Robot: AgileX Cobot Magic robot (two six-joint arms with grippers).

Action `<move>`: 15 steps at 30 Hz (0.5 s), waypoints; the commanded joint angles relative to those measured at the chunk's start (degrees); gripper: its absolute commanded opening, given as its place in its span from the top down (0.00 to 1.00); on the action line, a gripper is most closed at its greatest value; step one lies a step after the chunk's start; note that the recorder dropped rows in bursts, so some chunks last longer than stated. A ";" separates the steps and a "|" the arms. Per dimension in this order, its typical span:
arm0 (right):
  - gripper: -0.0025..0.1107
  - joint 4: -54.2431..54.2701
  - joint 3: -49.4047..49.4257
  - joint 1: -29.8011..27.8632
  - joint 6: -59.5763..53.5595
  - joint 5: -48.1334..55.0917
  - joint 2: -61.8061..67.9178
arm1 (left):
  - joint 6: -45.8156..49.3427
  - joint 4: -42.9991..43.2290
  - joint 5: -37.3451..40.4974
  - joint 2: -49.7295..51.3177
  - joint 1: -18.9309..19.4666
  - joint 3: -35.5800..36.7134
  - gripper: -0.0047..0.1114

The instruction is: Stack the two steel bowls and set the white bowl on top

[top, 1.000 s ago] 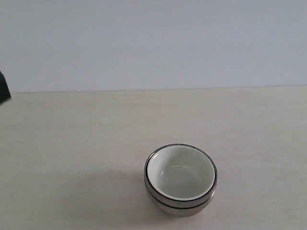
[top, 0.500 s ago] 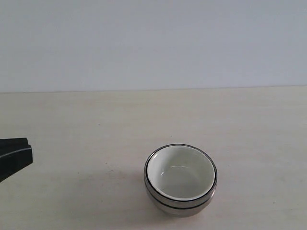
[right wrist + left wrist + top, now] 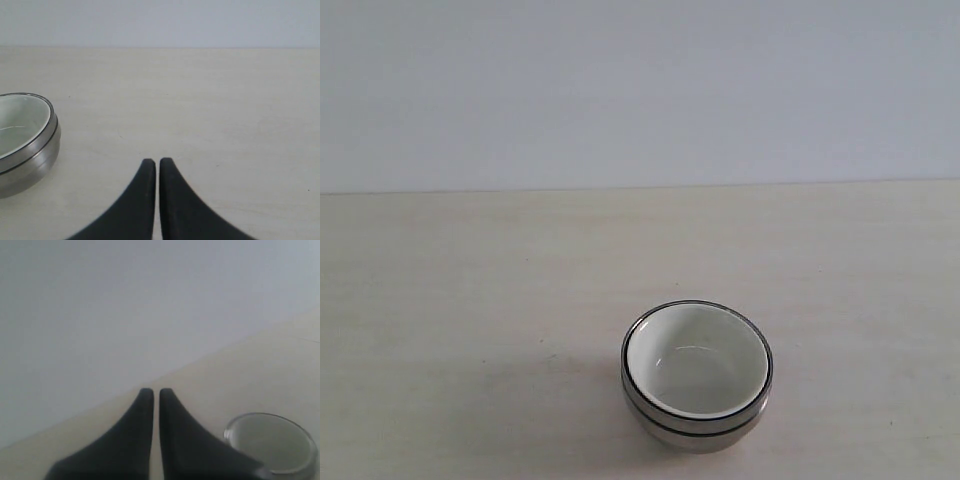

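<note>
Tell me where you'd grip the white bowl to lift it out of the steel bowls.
Probably its rim, from straight above. The white bowl sits upright, nested deep in the steel bowls, so its outer wall is covered; only the lip and open inside are reachable.

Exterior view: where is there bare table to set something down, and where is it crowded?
The table is bare left of the steel bowls, right of them, and behind them up to the wall. Only the stack itself is occupied, white bowl nested on top, near the view's lower edge.
</note>
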 commanded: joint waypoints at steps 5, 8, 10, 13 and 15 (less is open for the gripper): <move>0.98 -0.43 -0.03 -0.15 0.29 -0.23 -0.30 | 0.08 0.18 -0.40 -10.66 21.56 0.26 0.93; 0.98 -0.43 -0.03 -0.15 0.29 -0.23 -0.30 | 0.08 0.18 -0.40 -14.95 28.39 0.26 0.93; 0.98 -0.43 -0.03 -0.15 0.29 -0.23 -0.30 | 0.08 0.18 -0.40 -18.05 31.92 0.26 0.93; 0.98 -0.43 -0.03 -0.15 0.29 -0.23 -0.30 | 0.08 0.18 -0.40 -21.41 34.14 0.26 0.93; 0.98 -0.43 -0.03 -0.15 0.29 -0.23 -0.30 | 0.08 0.18 -0.57 -21.41 34.29 0.26 0.93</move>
